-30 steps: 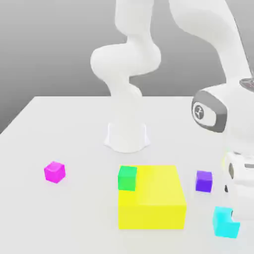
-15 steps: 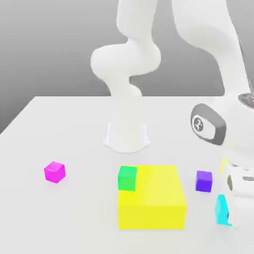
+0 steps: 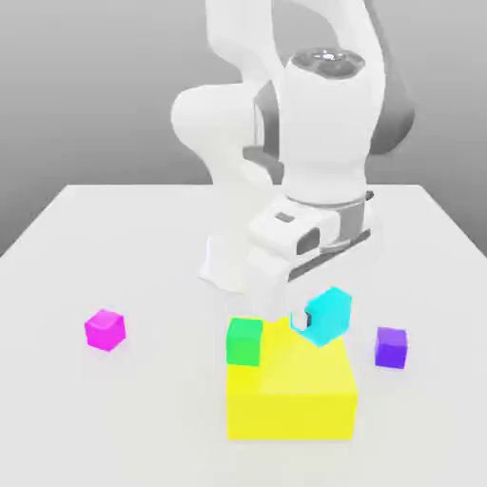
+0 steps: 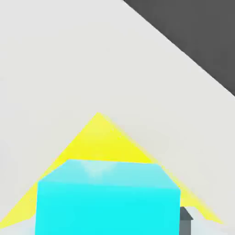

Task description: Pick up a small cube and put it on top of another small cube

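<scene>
I am watching the arm carrying the cyan cube [image 3: 329,315] in the air, clamped between the fingers of the gripper [image 3: 314,321]. A second ago that cube was sitting on the table [image 3: 133,247] at the exterior view's lower right, nearer the camera than the purple cube [image 3: 390,346], with the hand coming down around it; half a second ago it was already pinched and lifting there. The hand has since swung toward the exterior view's left and is hanging over the big yellow block [image 3: 291,390], with the cyan cube tilted above that block's far right part and clear of its top. The whole arm has folded back toward its base, so the wrist and forearm are standing in the middle of the exterior view, where earlier they were off at the right edge.

The rest is lying as it was. The green cube [image 3: 244,341] is sitting at the yellow block's left edge, as it was in both earlier pictures. The purple cube is resting on the table just to the exterior view's right of the yellow block, and the magenta cube [image 3: 105,329] is well apart on the left.

In the hand view the cyan cube [image 4: 108,197] is sitting close in front of the camera, with the yellow block [image 4: 98,140] behind it against the pale table [image 4: 69,59].
</scene>
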`<state>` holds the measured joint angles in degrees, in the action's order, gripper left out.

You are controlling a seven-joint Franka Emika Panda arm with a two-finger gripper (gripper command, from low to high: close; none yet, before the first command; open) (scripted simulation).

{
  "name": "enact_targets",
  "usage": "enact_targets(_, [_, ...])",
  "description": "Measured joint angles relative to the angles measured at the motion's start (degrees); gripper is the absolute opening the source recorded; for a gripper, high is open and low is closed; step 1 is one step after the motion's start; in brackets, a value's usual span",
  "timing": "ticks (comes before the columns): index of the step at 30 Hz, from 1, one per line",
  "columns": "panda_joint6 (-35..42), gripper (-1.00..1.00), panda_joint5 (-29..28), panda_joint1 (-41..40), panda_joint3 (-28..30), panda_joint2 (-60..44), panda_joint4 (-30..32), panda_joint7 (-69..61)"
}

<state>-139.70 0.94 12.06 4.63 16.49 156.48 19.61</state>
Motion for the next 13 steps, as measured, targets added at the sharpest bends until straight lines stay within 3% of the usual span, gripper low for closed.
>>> enact_targets(4, [3.1,-1.00,-2.8,-6.1,-0.1,7.6,4.3,8.3])
enact_targets(9, [-6.6,-1.00,-3.2,-7.4,0.0,1.1,7.4,9.8])
enact_targets(10, [-8.5,1.00,-3.2,-7.5,0.0,-0.4,7.8,9.8])
enact_targets(13, [-8.5,1.00,-3.2,-7.5,0.0,-0.4,7.8,9.8])
